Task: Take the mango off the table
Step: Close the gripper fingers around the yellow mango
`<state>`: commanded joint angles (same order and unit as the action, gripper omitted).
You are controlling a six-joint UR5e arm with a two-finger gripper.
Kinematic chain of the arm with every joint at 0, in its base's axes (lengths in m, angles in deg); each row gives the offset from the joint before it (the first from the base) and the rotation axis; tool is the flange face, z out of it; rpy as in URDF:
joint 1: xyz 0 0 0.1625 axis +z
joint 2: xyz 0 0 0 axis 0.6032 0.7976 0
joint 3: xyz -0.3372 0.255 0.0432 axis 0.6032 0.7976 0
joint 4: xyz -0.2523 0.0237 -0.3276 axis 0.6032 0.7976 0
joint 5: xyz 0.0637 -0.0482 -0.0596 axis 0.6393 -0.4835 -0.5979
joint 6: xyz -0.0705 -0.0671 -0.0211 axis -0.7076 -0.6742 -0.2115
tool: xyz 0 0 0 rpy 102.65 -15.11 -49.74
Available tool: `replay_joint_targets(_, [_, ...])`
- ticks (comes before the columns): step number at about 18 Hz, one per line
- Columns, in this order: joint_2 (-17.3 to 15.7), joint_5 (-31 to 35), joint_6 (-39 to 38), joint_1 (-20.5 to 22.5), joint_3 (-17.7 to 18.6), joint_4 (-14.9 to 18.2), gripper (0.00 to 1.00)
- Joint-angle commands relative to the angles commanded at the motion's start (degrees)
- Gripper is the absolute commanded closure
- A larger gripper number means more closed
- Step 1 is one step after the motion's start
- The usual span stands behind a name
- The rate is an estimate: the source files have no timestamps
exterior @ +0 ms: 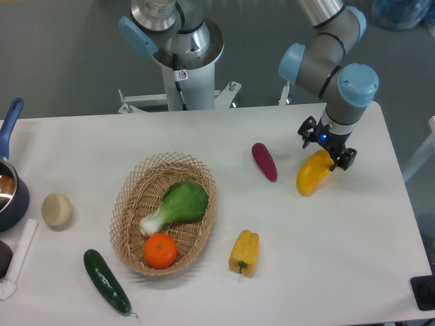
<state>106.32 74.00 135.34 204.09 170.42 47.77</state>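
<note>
**Mango between open fingers at its upper end, right side of the table**

The mango (312, 174) is seen on the right part of the white table (340, 272), tilted, with its orange upper end between the fingers of the gripper (329, 151) and its yellow lower end pointing down and to the left. Whether the lower end touches the tabletop cannot be told. The gripper is open around the fruit from above, its dark fingers set on either side of the upper end, and a blue light is shown on the wrist.

Just to the left of the mango, apart from it, a purple eggplant (264, 161) is laid on the table. Further down and to the left, a yellow bell pepper (245, 252) is laid with its green stem toward the front edge. A wicker basket (129, 204) is placed near the middle of the table; a bok choy (175, 206) and an orange (160, 250) are held in it. A cucumber (106, 280) is laid beside the basket's lower left. A pale round potato (56, 209) is seen well to the left, and a dark blue saucepan (9, 183) is cut off by the left edge.
</note>
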Motion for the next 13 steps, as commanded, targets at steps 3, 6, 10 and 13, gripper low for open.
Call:
replay_joint_targets(3, [0.0, 0.1, 0.0, -0.1, 0.1, 0.0, 0.0])
replay_joint_targets(6, [0.0, 0.1, 0.0, -0.1, 0.0, -0.1, 0.03])
replay_joint_targets(10, [0.1, 0.2, 0.0, 0.0, -0.1, -0.1, 0.1])
replay_joint_targets(13, [0.0, 0.2, 0.0, -0.1, -0.2, -0.1, 0.2])
